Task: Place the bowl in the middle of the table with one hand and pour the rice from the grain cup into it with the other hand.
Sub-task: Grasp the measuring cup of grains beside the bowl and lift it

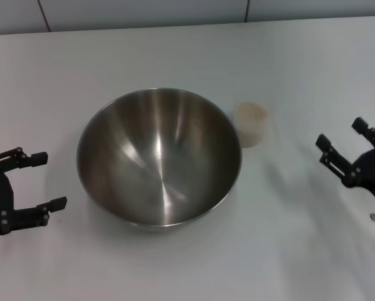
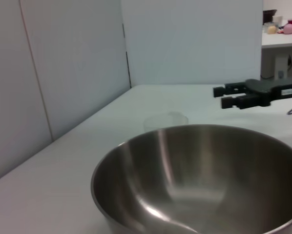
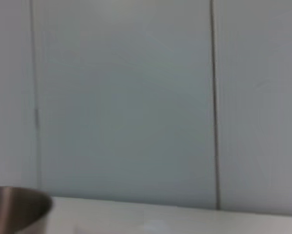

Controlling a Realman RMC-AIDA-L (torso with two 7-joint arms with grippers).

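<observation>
The shiny steel bowl (image 1: 159, 157) stands empty near the middle of the white table (image 1: 175, 56). It fills the lower right of the left wrist view (image 2: 199, 180) and its rim shows in the right wrist view (image 3: 19, 209). The small translucent grain cup (image 1: 252, 123) stands upright just right of the bowl's rim, apart from it, with pale rice inside; it shows behind the bowl in the left wrist view (image 2: 165, 120). My left gripper (image 1: 46, 182) is open, left of the bowl, not touching it. My right gripper (image 1: 341, 135) is open, to the right of the cup, also seen in the left wrist view (image 2: 219, 96).
A grey panelled wall (image 1: 175, 9) runs along the table's far edge. In the left wrist view a shelf with small coloured objects (image 2: 282, 29) stands far behind the table.
</observation>
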